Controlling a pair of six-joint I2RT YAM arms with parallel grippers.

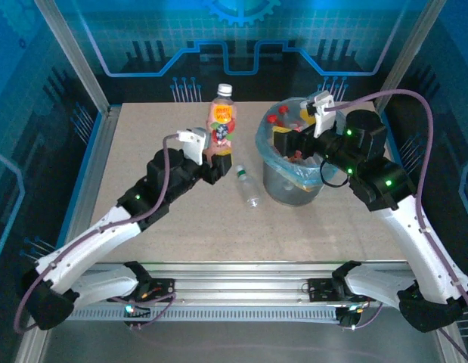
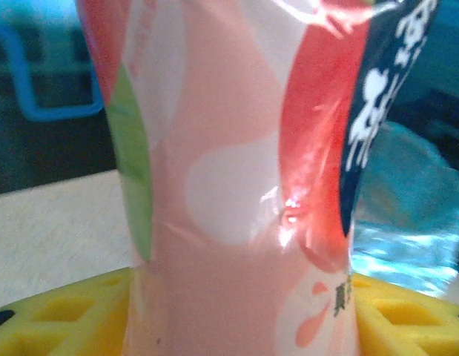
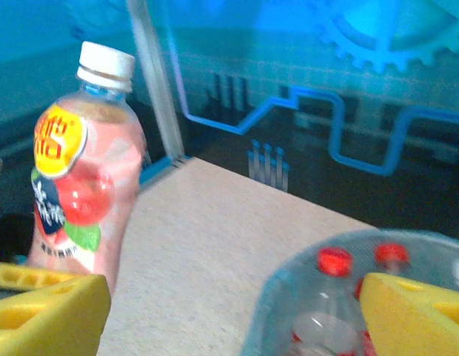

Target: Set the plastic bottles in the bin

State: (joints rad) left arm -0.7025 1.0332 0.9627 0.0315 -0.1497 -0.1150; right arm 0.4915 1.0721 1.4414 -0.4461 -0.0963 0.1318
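In the top view, the left gripper is seen closed around the base of an upright pink-labelled bottle held above the table. A small clear bottle is laid just beside the bin, over which the right gripper is held. In the left wrist view, that pink-labelled bottle is pressed between the yellow pads. In the right wrist view, the right gripper is spread wide with nothing held, above red-capped bottles in the bin.
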